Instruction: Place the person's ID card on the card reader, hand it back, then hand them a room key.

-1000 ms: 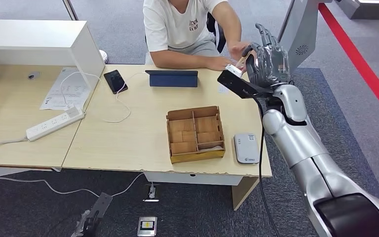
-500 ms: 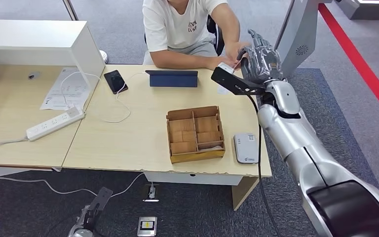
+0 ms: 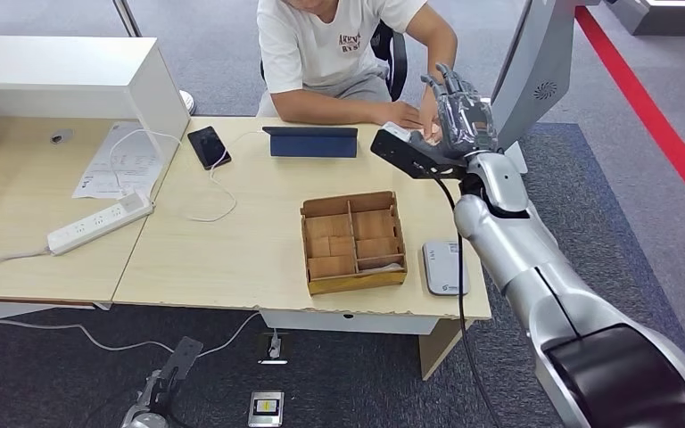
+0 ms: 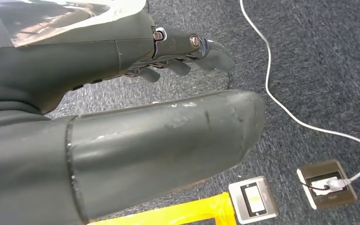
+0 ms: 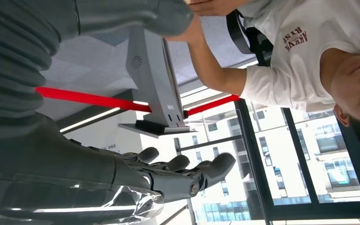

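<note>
My right hand (image 3: 460,109) is raised over the table's far right corner, fingers straight and spread, thumb (image 5: 136,14) held well apart from them. The person's hand (image 3: 425,114) reaches in and touches it at the thumb tip; those fingers (image 5: 211,5) meet the thumb in the right wrist view. I cannot make out a card between the two hands. The grey card reader (image 3: 445,267) lies near the table's front right edge. Beside it stands a wooden compartment box (image 3: 352,241). My left hand (image 4: 122,93) hangs low over the carpet, holding nothing.
The person sits behind the table (image 3: 232,250). A dark tablet (image 3: 310,141), a phone (image 3: 208,146) with a cable, a paper sheet (image 3: 116,162) and a power strip (image 3: 100,221) lie to the left. A white shelf (image 3: 71,76) stands at far left. Floor sockets (image 3: 266,408) sit below.
My right hand has moved left and farther in toward the person, whose hand has stayed at it. The left arm has barely shifted.
</note>
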Available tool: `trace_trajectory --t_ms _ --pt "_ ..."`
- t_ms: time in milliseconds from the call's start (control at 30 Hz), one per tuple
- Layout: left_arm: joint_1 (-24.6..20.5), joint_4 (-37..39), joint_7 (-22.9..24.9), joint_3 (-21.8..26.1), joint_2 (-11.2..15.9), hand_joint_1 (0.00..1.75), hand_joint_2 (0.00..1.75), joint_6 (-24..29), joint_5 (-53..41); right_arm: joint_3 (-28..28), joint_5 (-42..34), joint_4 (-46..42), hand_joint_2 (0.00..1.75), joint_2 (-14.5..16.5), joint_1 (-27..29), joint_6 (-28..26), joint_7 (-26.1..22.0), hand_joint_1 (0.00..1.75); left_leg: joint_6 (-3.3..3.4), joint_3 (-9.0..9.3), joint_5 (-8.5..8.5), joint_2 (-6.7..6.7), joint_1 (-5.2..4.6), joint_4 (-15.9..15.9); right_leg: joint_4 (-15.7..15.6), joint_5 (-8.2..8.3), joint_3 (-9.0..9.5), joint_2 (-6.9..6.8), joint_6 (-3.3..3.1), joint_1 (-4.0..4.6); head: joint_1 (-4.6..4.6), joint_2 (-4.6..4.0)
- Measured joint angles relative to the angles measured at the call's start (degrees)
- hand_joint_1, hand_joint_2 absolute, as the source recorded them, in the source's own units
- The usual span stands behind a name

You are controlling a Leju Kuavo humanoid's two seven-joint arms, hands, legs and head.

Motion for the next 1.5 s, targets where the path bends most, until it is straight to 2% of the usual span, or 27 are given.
trace_trajectory --t_ms 167,267,433,567,633,700,900,1200,1500 --pt "0.0 0.0 -0.1 0.0 0.0 0.00 0.00 0.2 -0.8 -0.2 -0.9 0.2 0.00 0.0 -0.8 -3.6 -3.3 0.00 0.01 0.01 0.01 0.00 0.00 0.0 0.0 0.03 0.00 0.00 0.03 0.00 0.01 0.00" --pt "0.1 0.0 -0.6 0.0 0.0 0.00 0.00 0.3 -1.0 -0.7 -2.5 0.2 0.00 -0.4 -1.8 -7.4 -7.0 0.00 0.01 0.01 0.01 0.00 0.00 0.0 0.0 0.04 0.00 0.00 0.04 0.00 0.01 0.00" --pt "0.3 0.0 -1.7 0.2 0.2 0.00 0.00 0.8 -1.7 -2.9 -6.6 -0.6 0.00 -2.1 -3.7 -17.0 -17.5 0.00 0.01 0.01 0.01 0.01 0.00 0.0 0.0 0.04 0.00 0.00 0.04 -0.01 0.00 0.00" --pt "0.6 0.0 -2.5 0.8 0.4 0.00 0.00 1.6 -1.4 -7.1 -4.1 -4.2 0.00 -4.5 -3.6 -18.9 -27.6 0.00 0.01 0.03 0.01 0.01 -0.01 0.1 0.0 0.04 0.02 0.01 0.05 -0.01 0.01 0.00" --pt "1.0 0.0 -2.9 1.1 0.4 0.00 0.00 1.9 -0.8 -10.9 -3.6 -7.2 0.87 -5.6 -2.8 -18.9 -31.6 0.00 0.01 0.04 0.01 0.01 -0.01 0.1 0.0 0.04 0.02 0.01 0.05 -0.01 -0.01 0.00" --pt "1.5 0.0 -3.5 1.6 0.5 0.00 0.00 2.0 -0.1 -14.4 -5.1 -10.1 1.75 -6.7 -1.8 -18.9 -33.2 0.00 0.01 0.04 0.01 0.00 0.00 0.1 -0.1 0.04 0.05 0.00 0.05 -0.01 0.00 0.00" --pt "3.4 0.0 -4.3 3.1 0.9 0.00 0.00 2.0 1.8 -24.2 -8.1 -19.8 1.75 -10.0 3.9 -18.9 -33.8 0.00 0.02 0.05 0.00 0.00 -0.01 0.1 -0.1 0.05 0.06 0.01 0.06 -0.01 0.00 0.00" --pt "5.8 0.0 -5.2 5.8 1.2 0.00 0.00 2.2 5.2 -40.9 -12.0 -32.1 1.75 -13.2 13.1 -18.9 -33.8 0.00 0.04 0.05 -0.02 0.00 -0.01 0.1 -0.1 0.04 0.04 0.00 0.06 -0.01 -0.01 0.00" --pt "7.0 0.0 -5.8 8.1 1.3 0.00 0.00 2.7 7.9 -57.3 -13.7 -43.0 1.75 -15.3 22.4 -18.9 -33.8 0.00 0.05 0.02 -0.06 0.01 -0.02 0.1 -0.1 0.04 0.03 0.00 0.06 -0.02 -0.01 0.00"
